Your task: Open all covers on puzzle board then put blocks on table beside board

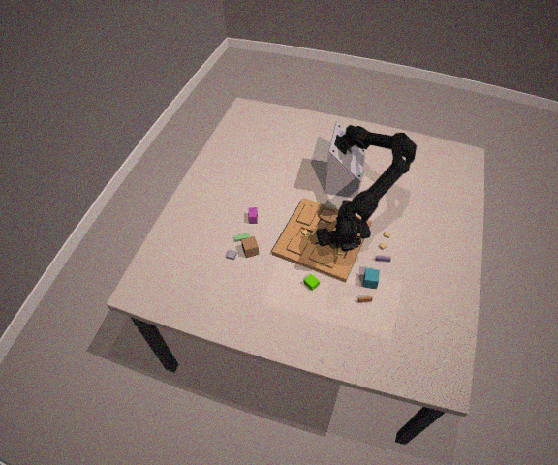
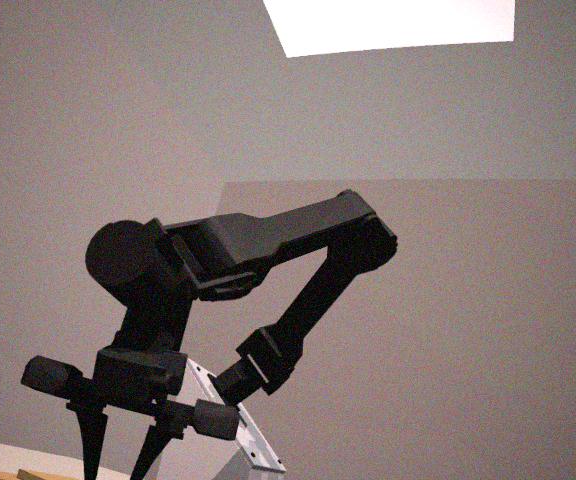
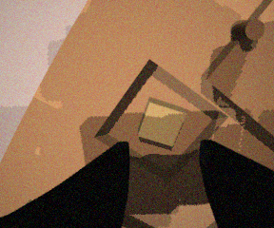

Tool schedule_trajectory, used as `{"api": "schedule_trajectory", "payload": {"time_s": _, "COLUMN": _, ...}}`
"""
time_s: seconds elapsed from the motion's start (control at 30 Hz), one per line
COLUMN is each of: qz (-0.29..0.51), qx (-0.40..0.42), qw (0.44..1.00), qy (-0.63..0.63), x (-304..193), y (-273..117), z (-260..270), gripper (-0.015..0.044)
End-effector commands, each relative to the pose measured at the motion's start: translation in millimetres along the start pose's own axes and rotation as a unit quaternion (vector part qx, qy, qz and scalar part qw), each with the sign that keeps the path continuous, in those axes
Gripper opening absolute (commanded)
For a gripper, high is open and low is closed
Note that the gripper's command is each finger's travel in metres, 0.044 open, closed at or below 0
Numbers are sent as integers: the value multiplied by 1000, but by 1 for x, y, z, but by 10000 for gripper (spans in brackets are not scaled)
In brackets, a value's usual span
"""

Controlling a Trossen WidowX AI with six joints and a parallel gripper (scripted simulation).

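The wooden puzzle board (image 1: 345, 271) lies on the table, with several covers on it; one cover (image 1: 297, 243) is near its left front edge. A yellow block (image 1: 305, 232) shows in a well on the left half. Another yellow block (image 3: 162, 123) sits turned inside a square well, which is uncovered in the wrist view. Two small yellow blocks (image 1: 387, 233) (image 1: 383, 246) lie on the table right of the board. My gripper (image 3: 164, 150) is partly open and empty, pointing down over the board's right half, just short of the block in the wrist view. The arm hides part of the board.
A teal cube (image 1: 371, 277), a purple cylinder (image 1: 383, 259) and an orange piece (image 1: 364, 298) lie to the right. A bright green block (image 1: 311, 281) is in front. A brown cube (image 1: 250, 246), magenta block (image 1: 253, 215), light green piece (image 1: 241, 236) and grey piece (image 1: 231, 254) lie left.
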State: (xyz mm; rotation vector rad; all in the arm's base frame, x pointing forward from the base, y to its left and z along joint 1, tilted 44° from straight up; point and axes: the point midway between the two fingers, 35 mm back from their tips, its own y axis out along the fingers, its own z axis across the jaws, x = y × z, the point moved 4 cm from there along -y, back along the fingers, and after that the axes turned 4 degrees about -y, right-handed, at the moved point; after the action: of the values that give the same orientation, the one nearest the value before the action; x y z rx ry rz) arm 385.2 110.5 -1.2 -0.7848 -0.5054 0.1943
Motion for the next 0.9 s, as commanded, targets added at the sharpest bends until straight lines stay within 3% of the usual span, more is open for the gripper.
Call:
{"api": "schedule_trajectory", "payload": {"time_s": 0.0, "qz": -1, "qx": 1, "qw": 999, "qy": 36, "x": 0, "y": 0, "z": 0, "gripper": 144}}
{"api": "schedule_trajectory", "payload": {"time_s": 0.87, "qz": 0, "qx": 1, "qw": 985, "qy": 173, "x": 1, "y": 1, "z": 0, "gripper": 144}}
